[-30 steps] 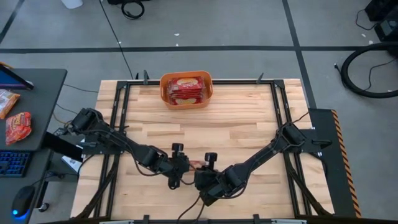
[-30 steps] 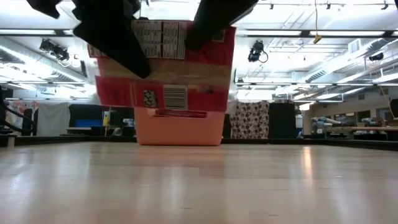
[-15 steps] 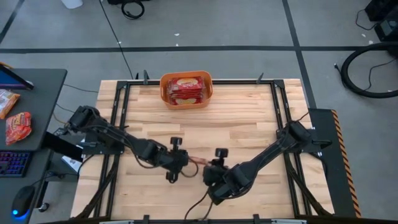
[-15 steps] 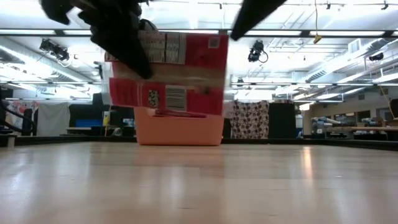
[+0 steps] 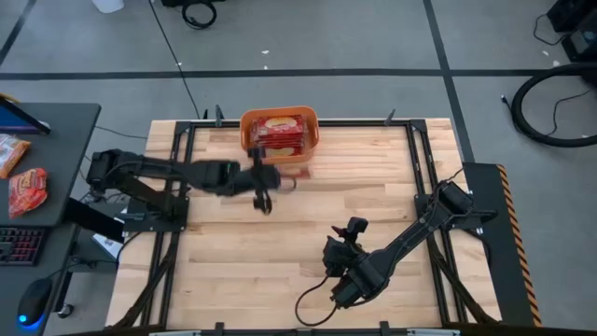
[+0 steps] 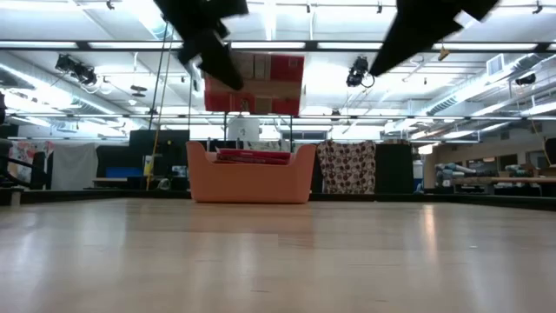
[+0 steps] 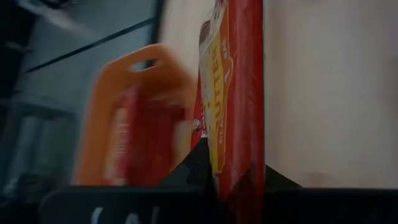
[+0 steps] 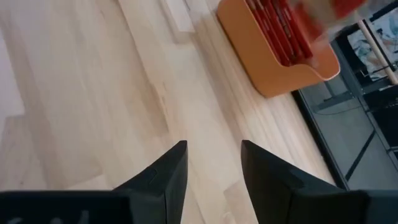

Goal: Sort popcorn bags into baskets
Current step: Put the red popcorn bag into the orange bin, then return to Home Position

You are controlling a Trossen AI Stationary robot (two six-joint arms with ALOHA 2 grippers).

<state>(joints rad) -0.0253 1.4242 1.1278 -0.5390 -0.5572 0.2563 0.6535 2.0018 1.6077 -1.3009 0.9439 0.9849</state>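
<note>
A red popcorn bag (image 5: 294, 175) hangs in the air just in front of the orange basket (image 5: 280, 135), with my left gripper (image 5: 278, 179) shut on it. In the low view the bag (image 6: 254, 84) floats above the basket (image 6: 250, 174), which holds other red bags (image 6: 252, 156). The left wrist view shows the bag (image 7: 239, 93) edge-on between the fingers, with the basket (image 7: 137, 118) beyond it. My right gripper (image 5: 336, 245) stands open near the table's middle front with nothing between its fingers (image 8: 168, 168). My left gripper pinches the bag's left end (image 7: 236, 165) between its two fingers, one on each flat face. The fingers reach in slanting down from the table's left. The bag is lifted clear of the table and stands on edge, stretching away from the fingers to the right, along the basket's front.
Bare wooden tabletop (image 5: 308, 224) lies between the basket and my right gripper. Black frame rails (image 5: 420, 168) run along the table's sides. A dark side desk (image 5: 37, 177) at the left holds more packets.
The bag has passed from my right gripper to my left. My left gripper has carried it up and toward the far edge, to just in front of the basket. My right gripper has let go and drawn back toward the table's right.
</note>
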